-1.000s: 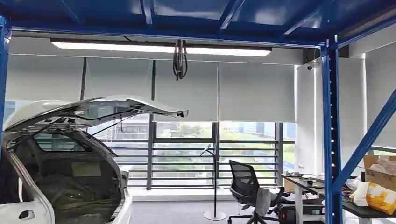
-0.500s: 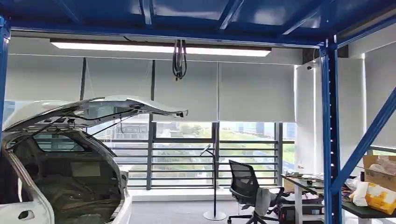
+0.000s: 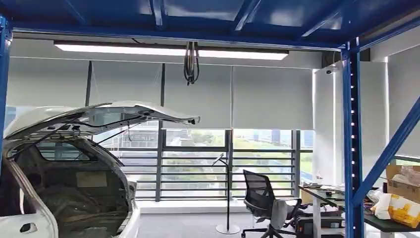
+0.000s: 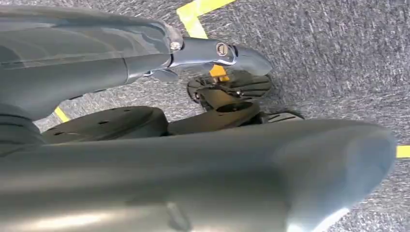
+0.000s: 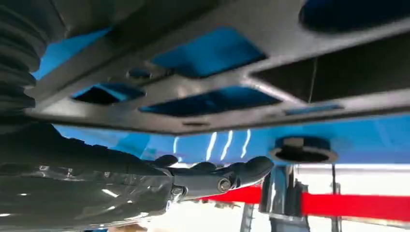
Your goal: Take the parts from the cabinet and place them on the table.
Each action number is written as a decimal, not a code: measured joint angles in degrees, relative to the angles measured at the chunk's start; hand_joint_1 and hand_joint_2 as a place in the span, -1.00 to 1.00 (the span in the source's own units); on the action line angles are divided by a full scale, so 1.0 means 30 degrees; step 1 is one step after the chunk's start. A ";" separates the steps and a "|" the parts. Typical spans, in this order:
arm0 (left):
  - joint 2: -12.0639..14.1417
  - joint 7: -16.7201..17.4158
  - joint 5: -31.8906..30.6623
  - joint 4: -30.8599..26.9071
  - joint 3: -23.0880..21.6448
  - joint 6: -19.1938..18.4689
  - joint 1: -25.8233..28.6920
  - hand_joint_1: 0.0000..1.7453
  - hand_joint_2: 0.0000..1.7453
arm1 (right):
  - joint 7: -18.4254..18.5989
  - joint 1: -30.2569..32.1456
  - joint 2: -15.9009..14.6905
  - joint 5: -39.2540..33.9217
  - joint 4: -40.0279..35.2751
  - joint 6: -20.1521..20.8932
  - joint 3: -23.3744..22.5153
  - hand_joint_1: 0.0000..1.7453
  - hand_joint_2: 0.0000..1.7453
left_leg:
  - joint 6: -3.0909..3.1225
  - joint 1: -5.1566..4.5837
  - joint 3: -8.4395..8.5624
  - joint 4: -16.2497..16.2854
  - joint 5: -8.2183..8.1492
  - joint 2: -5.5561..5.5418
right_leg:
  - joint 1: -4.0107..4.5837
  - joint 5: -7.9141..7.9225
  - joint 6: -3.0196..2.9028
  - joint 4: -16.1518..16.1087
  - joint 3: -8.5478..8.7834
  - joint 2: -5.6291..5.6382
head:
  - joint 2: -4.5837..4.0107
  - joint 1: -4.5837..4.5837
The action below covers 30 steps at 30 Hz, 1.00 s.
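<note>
Nothing in the room has moved since the earlier frames; the whole head view is practically unchanged. On the left stands a white car with its tailgate raised. An office chair sits before the windows, further right. Past the blue frame post is the worktop, which carries a cardboard box and a yellow-and-white bag. The worktop lies ahead and to the right, so the right arm looks the nearer one for setting down. The left hand hangs over grey carpet crossed by yellow tape, its fingers stretched out and holding nothing. In the right wrist view a black plastic part with open cut-outs runs lengthwise across the view, close above the right hand. That hand's dark fingers lie straight alongside the part with a gap of blue between. Where hand and part might meet is hidden, so whether the part is gripped cannot be told. A red barrier belt shows beyond. Judged from this, whether the part is being carried toward the worktop stays open.
</note>
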 joint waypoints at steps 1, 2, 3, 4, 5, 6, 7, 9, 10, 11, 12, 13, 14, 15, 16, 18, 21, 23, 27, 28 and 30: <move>-0.0007 0.0007 0.0014 0.0000 0.0000 0.0000 0.0001 -1.00 -1.00 | -0.0058 -0.0034 0.0008 -0.0103 0.0133 0.0073 0.0000 1.00 1.00 | 0.0000 -0.0003 -0.0001 0.0000 0.0000 0.0000 | 0.0000 0.0000 0.0000 -0.0001 0.0000 -0.0003 | 0.0000 0.0000; -0.0029 0.0007 0.0080 0.0000 0.0000 0.0000 0.0006 -1.00 -1.00 | -0.0124 -0.0063 0.0008 -0.0241 0.0315 0.0175 0.0000 1.00 1.00 | 0.0000 -0.0004 -0.0002 0.0000 0.0000 0.0000 | -0.0001 0.0000 0.0000 -0.0001 0.0000 -0.0004 | 0.0000 0.0000; -0.0043 0.0007 0.0116 0.0000 0.0000 0.0000 0.0008 -1.00 -1.00 | -0.0196 -0.0078 0.0008 -0.0299 0.0452 0.0175 0.0000 1.00 1.00 | 0.0000 -0.0004 -0.0001 0.0001 0.0000 0.0000 | -0.0001 0.0000 0.0000 0.0000 0.0001 -0.0003 | 0.0000 0.0000; -0.0058 0.0007 0.0130 0.0000 0.0000 0.0000 0.0013 -1.00 -1.00 | -0.0240 -0.0135 0.0008 -0.0372 0.0533 0.0174 0.0000 1.00 1.00 | 0.0000 -0.0007 0.0000 0.0000 -0.0001 0.0000 | -0.0002 0.0000 0.0000 -0.0001 0.0000 -0.0001 | 0.0000 0.0000; -0.0066 0.0007 0.0167 0.0000 0.0000 0.0000 0.0008 -1.00 -1.00 | -0.0291 -0.0209 0.0008 -0.0438 0.0606 0.0174 0.0000 1.00 1.00 | 0.0002 -0.0007 0.0003 0.0000 -0.0002 0.0000 | -0.0002 0.0000 0.0000 -0.0003 0.0000 0.0000 | 0.0000 0.0000; -0.0073 0.0007 0.0174 0.0000 0.0000 0.0000 0.0001 -1.00 -1.00 | -0.0379 -0.0288 0.0008 -0.0452 0.0686 0.0174 0.0000 1.00 1.00 | 0.0002 -0.0008 0.0006 0.0001 -0.0002 0.0000 | -0.0002 0.0000 0.0000 -0.0003 0.0001 0.0005 | 0.0000 0.0000; -0.0087 0.0007 0.0182 0.0000 0.0000 0.0000 -0.0001 -1.00 -1.00 | -0.0422 -0.0348 0.0008 -0.0489 0.0774 0.0174 0.0000 1.00 1.00 | 0.0002 -0.0010 0.0010 0.0000 -0.0002 0.0000 | -0.0001 0.0000 0.0000 -0.0003 0.0002 0.0006 | 0.0000 0.0000; -0.0124 0.0007 0.0203 0.0000 0.0000 0.0000 0.0001 -1.00 -1.00 | -0.0510 -0.0448 0.0008 -0.0583 0.0839 0.0131 0.0000 1.00 1.00 | 0.0002 -0.0014 0.0013 0.0001 -0.0002 0.0001 | -0.0002 0.0000 0.0000 -0.0005 0.0007 0.0001 | 0.0000 0.0000; -0.0131 0.0000 0.0203 0.0000 0.0000 0.0000 0.0001 -1.00 -1.00 | -0.0568 -0.0491 0.0008 -0.0627 0.0861 0.0050 0.0000 1.00 1.00 | 0.0002 -0.0015 0.0022 0.0001 -0.0001 0.0001 | -0.0001 0.0000 0.0000 -0.0005 0.0014 -0.0001 | 0.0000 0.0000; -0.0138 -0.0022 0.0203 0.0000 0.0000 0.0007 -0.0003 -1.00 -1.00 | -0.0575 -0.0520 0.0000 -0.0670 0.0918 -0.0007 0.0000 1.00 1.00 | 0.0002 -0.0014 0.0029 0.0001 -0.0002 0.0000 | -0.0001 0.0000 0.0000 -0.0007 0.0021 -0.0001 | 0.0000 0.0000; -0.0138 -0.0051 0.0196 0.0000 0.0000 0.0007 -0.0005 -1.00 -1.00 | -0.0575 -0.0449 -0.0007 -0.0678 0.0985 -0.0059 0.0000 1.00 1.00 | 0.0002 -0.0014 0.0027 0.0001 -0.0002 -0.0002 | -0.0001 0.0000 0.0000 -0.0007 0.0026 -0.0009 | 0.0000 0.0000; -0.0153 -0.0080 0.0196 0.0000 -0.0007 0.0007 0.0001 -1.00 -1.00 | -0.0575 -0.0373 -0.0043 -0.0678 0.1029 -0.0110 0.0000 1.00 1.00 | 0.0002 -0.0016 0.0026 0.0001 -0.0001 0.0000 | -0.0004 0.0000 0.0000 -0.0006 0.0025 -0.0008 | 0.0000 0.0000; -0.0160 -0.0175 0.0167 0.0000 -0.0007 0.0022 0.0012 -1.00 -1.00 | -0.0575 -0.0327 -0.0065 -0.0671 0.1058 -0.0227 0.0000 1.00 1.00 | 0.0002 -0.0017 0.0023 0.0002 -0.0001 0.0000 | -0.0005 0.0003 0.0001 -0.0005 0.0020 -0.0005 | 0.0000 0.0000; -0.0160 -0.0336 0.0079 0.0000 -0.0007 0.0029 0.0010 -1.00 -1.00 | -0.0575 -0.0311 -0.0087 -0.0656 0.1072 -0.0417 0.0000 1.00 1.00 | 0.0002 -0.0017 0.0026 0.0002 -0.0002 0.0003 | -0.0005 0.0004 0.0000 -0.0005 0.0018 -0.0001 | 0.0000 0.0000; -0.0175 -0.0575 -0.0088 0.0000 -0.0043 0.0095 -0.0009 -1.00 -1.00 | -0.0575 -0.0307 -0.0160 -0.0663 0.1072 -0.0657 0.0000 1.00 1.00 | 0.0002 -0.0016 0.0031 0.0003 -0.0001 0.0003 | -0.0004 0.0004 0.0000 -0.0004 0.0020 0.0001 | 0.0000 0.0000; -0.0189 -0.0846 -0.0256 0.0000 -0.0117 0.0241 -0.0006 -1.00 1.00 | -0.0590 -0.0302 -0.0255 -0.0678 0.1072 -0.0992 0.0000 1.00 1.00 | 0.0002 -0.0016 0.0029 0.0004 -0.0001 0.0002 | -0.0003 0.0004 0.0000 -0.0005 0.0018 0.0005 | 0.0000 0.0000; -0.0189 -0.1254 -0.0263 0.0000 -0.0138 0.0291 0.0025 -1.00 1.00 | -0.0801 -0.0251 -0.0437 -0.0758 0.1036 -0.1356 0.0000 1.00 1.00 | 0.0002 -0.0015 0.0021 0.0004 -0.0002 0.0002 | -0.0004 0.0003 0.0000 -0.0004 0.0013 0.0003 | 0.0000 0.0000; -0.0189 -0.1443 -0.0248 0.0000 -0.0138 0.0357 0.0032 -1.00 1.00 | -0.0925 -0.0155 -0.0546 -0.0846 0.0868 -0.1545 0.0000 1.00 1.00 | 0.0002 -0.0013 0.0019 0.0003 -0.0002 0.0002 | -0.0003 0.0003 0.0000 -0.0003 0.0013 0.0003 | 0.0000 0.0000; -0.0189 -0.1625 -0.0102 0.0000 -0.0138 0.0502 0.0048 -1.00 1.00 | -0.1093 -0.0019 -0.0706 -0.1012 0.0454 -0.1756 0.0000 1.00 1.00 | 0.0002 -0.0013 0.0014 0.0003 -0.0002 0.0002 | -0.0003 0.0003 0.0000 -0.0004 0.0009 0.0005 | 0.0000 0.0000; -0.0189 -0.1661 -0.0051 0.0000 -0.0138 0.0670 0.0067 -1.00 1.00 | -0.1237 0.0080 -0.0764 -0.1194 0.0142 -0.1858 0.0000 1.00 1.00 | 0.0001 -0.0013 0.0014 0.0004 -0.0001 0.0002 | -0.0003 0.0003 0.0000 -0.0003 0.0008 0.0004 | 0.0000 0.0000; -0.0189 -0.1676 0.0073 0.0000 -0.0138 0.0816 0.0083 -1.00 1.00 | -0.1377 0.0318 -0.0852 -0.1538 -0.0664 -0.2048 0.0000 1.00 1.00 | 0.0002 -0.0014 0.0014 0.0004 -0.0002 0.0002 | -0.0003 0.0003 0.0000 -0.0004 0.0006 0.0005 | 0.0000 0.0000</move>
